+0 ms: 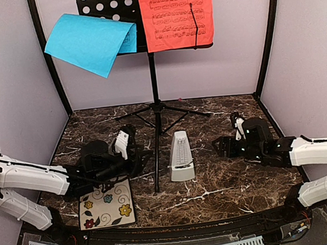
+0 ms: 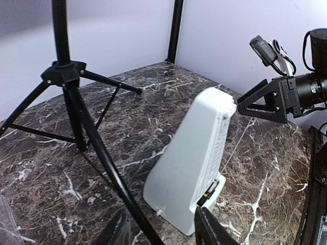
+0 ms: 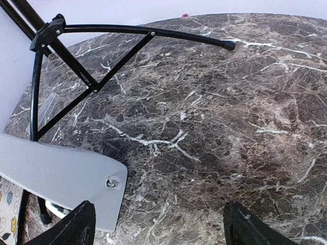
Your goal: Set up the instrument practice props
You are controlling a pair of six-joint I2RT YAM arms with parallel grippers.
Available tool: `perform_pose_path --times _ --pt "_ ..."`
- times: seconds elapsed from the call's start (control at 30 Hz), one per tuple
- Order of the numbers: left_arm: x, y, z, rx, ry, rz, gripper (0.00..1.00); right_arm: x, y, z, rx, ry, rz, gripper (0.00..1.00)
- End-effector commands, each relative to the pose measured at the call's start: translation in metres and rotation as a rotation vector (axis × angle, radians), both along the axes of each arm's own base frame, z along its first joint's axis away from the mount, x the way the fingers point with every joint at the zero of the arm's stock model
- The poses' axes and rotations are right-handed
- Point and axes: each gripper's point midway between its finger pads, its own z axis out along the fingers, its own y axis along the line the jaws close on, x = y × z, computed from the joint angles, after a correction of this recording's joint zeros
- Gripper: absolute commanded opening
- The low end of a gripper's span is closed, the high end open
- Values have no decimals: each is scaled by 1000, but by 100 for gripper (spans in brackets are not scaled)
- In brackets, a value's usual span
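Marble table: dark with white veins; a floral tile lies at its near left.
Music stand: upright at centre on tripod legs, with a black perforated desk on top.
Red sheet: flat and upright on the desk's right half.
Blue sheet: on the left half, drooping forward past the desk's edge.
Metronome: stands on the table just right of the stand's front leg.
Left gripper: fingers spread, pinching nothing, facing that leg and the metronome's base.
Right gripper: fingers wide apart, holding nothing, right of the metronome and clear of it.
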Motion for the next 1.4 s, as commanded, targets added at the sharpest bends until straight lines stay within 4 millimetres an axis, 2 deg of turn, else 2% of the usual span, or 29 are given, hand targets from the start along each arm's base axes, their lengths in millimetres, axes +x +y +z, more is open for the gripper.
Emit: perform_pose_path --times 0.0,0.17,0.3,0.43,0.63,0.87,0.93,1.1,1.13,1.17,1.2,1.23,1.37 --pt "7 26 4 -26 34 58 45 3 -14 -4 -12 11 -10 87" --pt "20 55 13 -36 49 141 45 7 -20 -5 -8 21 -12 87" --pt "33 86 17 -62 85 236 45 11 -23 9 19 -3 -5 88" --pt "40 110 16 -88 121 296 45 14 -21 28 46 -36 21 90" --pt "44 132 21 -98 132 333 47 23 -22 64 53 -104 46 98" --pt "51 147 49 -78 123 350 50 39 -27 110 81 -193 69 100" --pt "52 147 56 -58 120 345 53 42 -29 122 89 -218 77 100" --pt "51 147 69 -7 138 335 69 40 -34 147 122 -293 91 100" --pt "50 146 72 -2 140 327 75 39 -36 151 129 -306 94 100" --pt "49 145 75 7 145 319 93 37 -37 154 136 -317 95 100" --pt "48 145 79 15 151 317 98 35 -37 155 143 -323 99 100" --pt "49 146 87 19 150 320 99 33 -38 155 150 -328 107 100" --pt "45 154 91 49 207 357 99 21 -39 150 179 -339 123 100"
